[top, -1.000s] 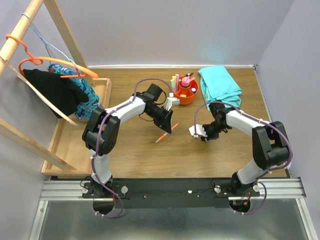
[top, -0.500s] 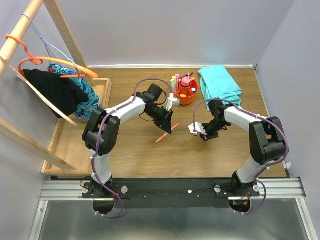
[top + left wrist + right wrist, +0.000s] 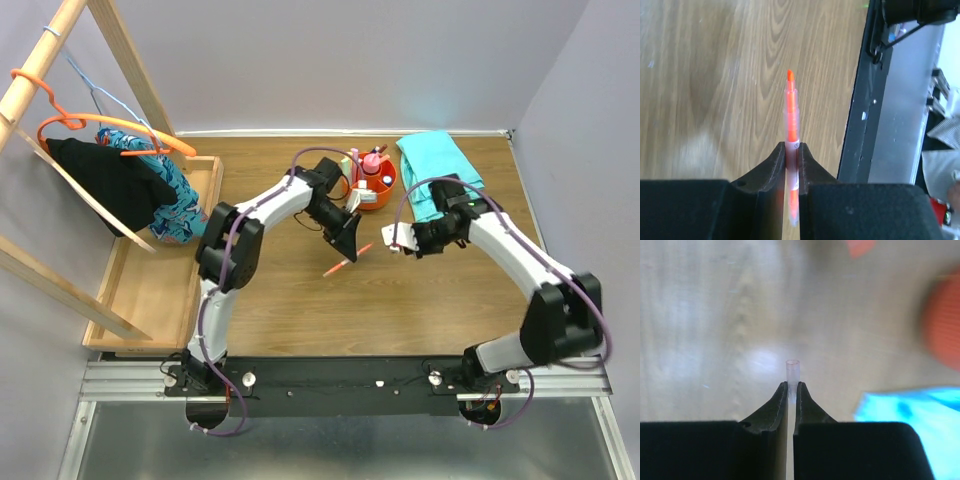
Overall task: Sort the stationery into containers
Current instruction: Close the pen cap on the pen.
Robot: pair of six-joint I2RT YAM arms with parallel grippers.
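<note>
- My left gripper is clamped on an orange highlighter, whose bare tip points away from me over the wooden table.
- The orange tub stands just beyond it, with a pink bottle upright inside.
- My right gripper is pinched tight on a small clear cap, near the highlighter but apart from it.
- The teal cloth lies just right of the tub.

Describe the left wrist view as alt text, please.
The left fingers are shut on an orange highlighter, its bare tip pointing away over the wooden table. A dark rail runs along the right side.
</note>
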